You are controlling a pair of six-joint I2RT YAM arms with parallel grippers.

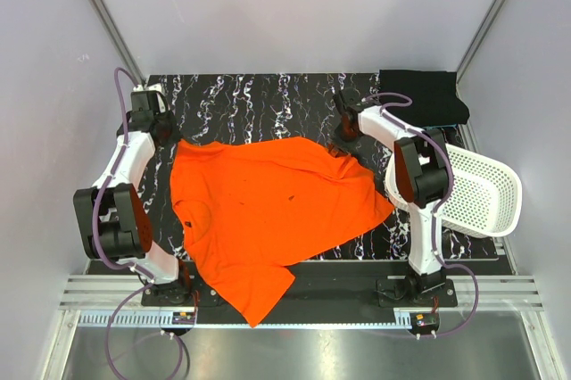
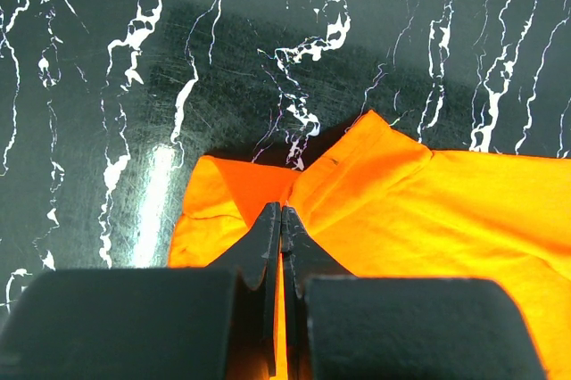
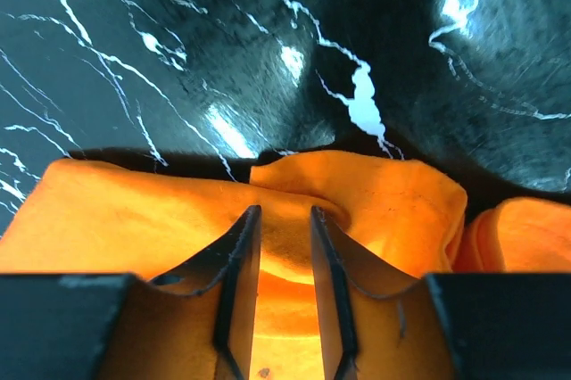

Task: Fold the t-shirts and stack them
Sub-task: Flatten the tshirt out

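Note:
The orange t-shirt (image 1: 268, 210) lies spread on the black marble table (image 1: 250, 103), its lower part hanging over the near edge. My left gripper (image 1: 175, 136) is at the shirt's far left corner. In the left wrist view it (image 2: 281, 210) is shut tight on a thin fold of the orange t-shirt (image 2: 428, 210). My right gripper (image 1: 344, 143) is at the shirt's far right corner. In the right wrist view it (image 3: 285, 212) stands narrowly apart with a bunched fold of the orange t-shirt (image 3: 134, 210) lying loose between its jaws. The black t-shirt (image 1: 424, 95) lies folded at the back right corner.
A white perforated basket (image 1: 486, 193) lies tipped at the table's right edge, beside the right arm. Grey walls close in the left, right and back sides. A metal rail (image 1: 294, 295) runs along the near edge under the hanging fabric.

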